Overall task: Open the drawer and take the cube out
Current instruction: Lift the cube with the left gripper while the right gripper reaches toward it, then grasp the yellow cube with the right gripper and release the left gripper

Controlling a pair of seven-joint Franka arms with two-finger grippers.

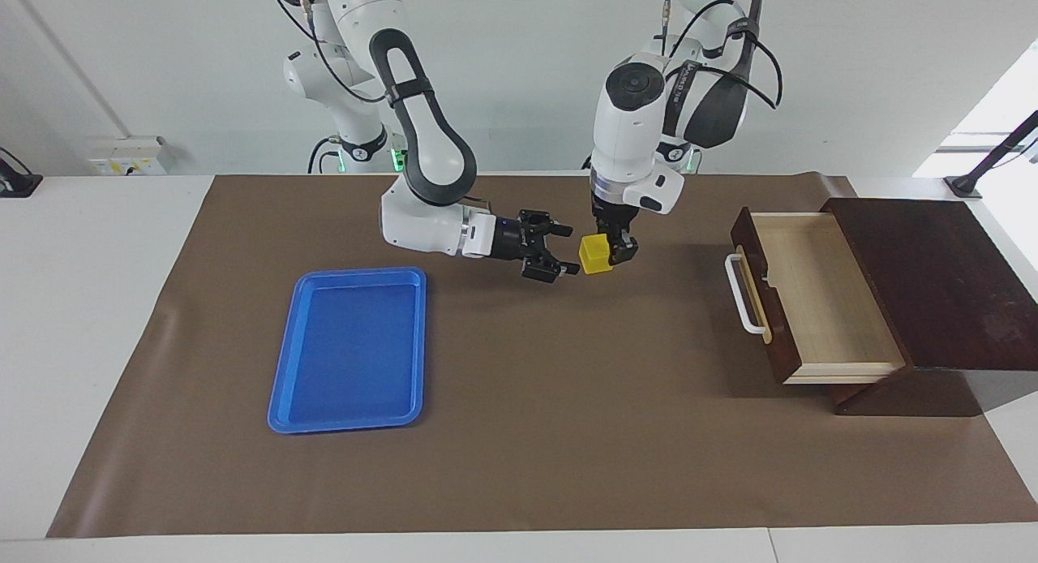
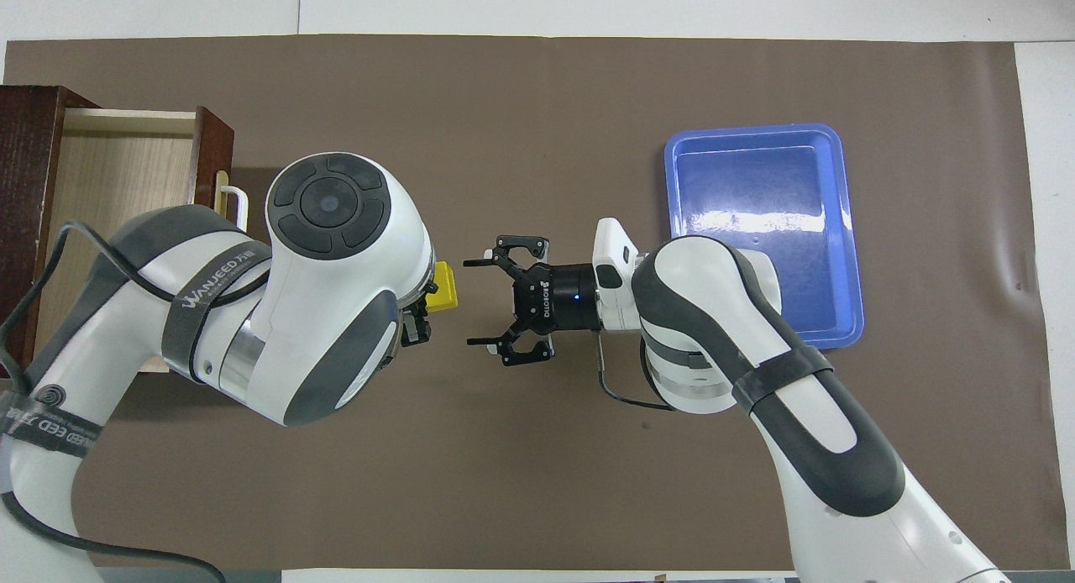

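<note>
- Starting closest to the robots: the left gripper (image 1: 610, 253) points straight down and is clamped on the cube (image 1: 595, 254). It holds the cube up in the air over the brown mat (image 1: 519, 433), well clear of the drawer (image 1: 819, 299), toward the right arm's end from it.
- Right next to that, the right gripper (image 1: 561, 250) is turned sideways, fingers spread wide, aimed at the cube. From the facing view its fingertips sit just beside the cube but I can't say they're touching it. Looks to me like a handover being set up.
- The drawer is pulled well out of its dark cabinet (image 1: 941, 279), white handle (image 1: 739, 294) facing the middle of the table. The pale wood inside looks empty as far as I can see.
- Farther from the robots than the grippers, and well apart from the drawer toward the right arm's end, there's a blue tray (image 1: 350, 350) lying flat on the mat with nothing in it.
- Progress, my read: the drawer's open and the cube is out, so the task as written is basically done. What's left is probably just passing the cube across or putting it down, maybe in the tray, but that's a guess.
</note>
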